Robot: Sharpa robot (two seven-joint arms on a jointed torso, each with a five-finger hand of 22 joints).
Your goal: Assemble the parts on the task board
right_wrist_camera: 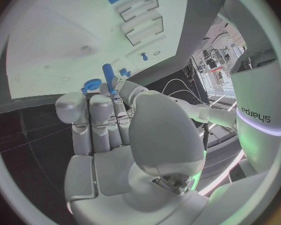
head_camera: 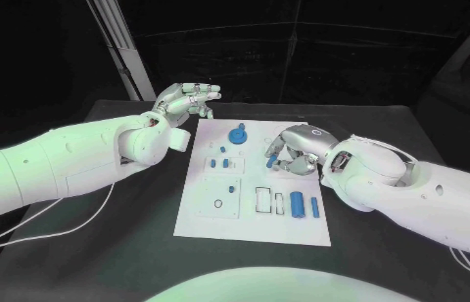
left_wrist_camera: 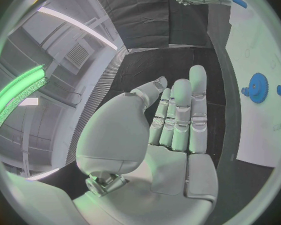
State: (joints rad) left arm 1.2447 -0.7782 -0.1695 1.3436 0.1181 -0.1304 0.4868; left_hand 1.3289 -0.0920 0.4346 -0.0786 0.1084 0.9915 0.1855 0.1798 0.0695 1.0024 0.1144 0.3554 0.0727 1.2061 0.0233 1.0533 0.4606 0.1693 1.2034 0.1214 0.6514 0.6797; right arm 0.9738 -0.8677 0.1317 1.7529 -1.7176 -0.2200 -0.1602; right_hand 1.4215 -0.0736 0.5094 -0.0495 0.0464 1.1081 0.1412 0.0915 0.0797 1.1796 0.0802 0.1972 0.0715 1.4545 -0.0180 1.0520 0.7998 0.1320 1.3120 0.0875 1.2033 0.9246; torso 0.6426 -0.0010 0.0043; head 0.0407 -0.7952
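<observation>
We see our right hand (head_camera: 294, 149) over the board's (head_camera: 257, 229) right half, fingers pinching a blue pin (right_wrist_camera: 108, 77), its long axis running out past the fingertips toward the board; the blue gear (head_camera: 238, 136) lies at ten o'clock from it; our left hand (head_camera: 186, 102) hovers off the board's far left corner, fingers straight, close together, holding nothing.

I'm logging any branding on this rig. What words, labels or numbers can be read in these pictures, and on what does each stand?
"edjeys": this is how the dark lettering reads in the right wrist view, on the robot's white body; it seems mirrored or upside down.
The task board carries outlines but no readable words or numbers.
The left hand, the right hand and the blue pin it holds carry no visible text.
</observation>
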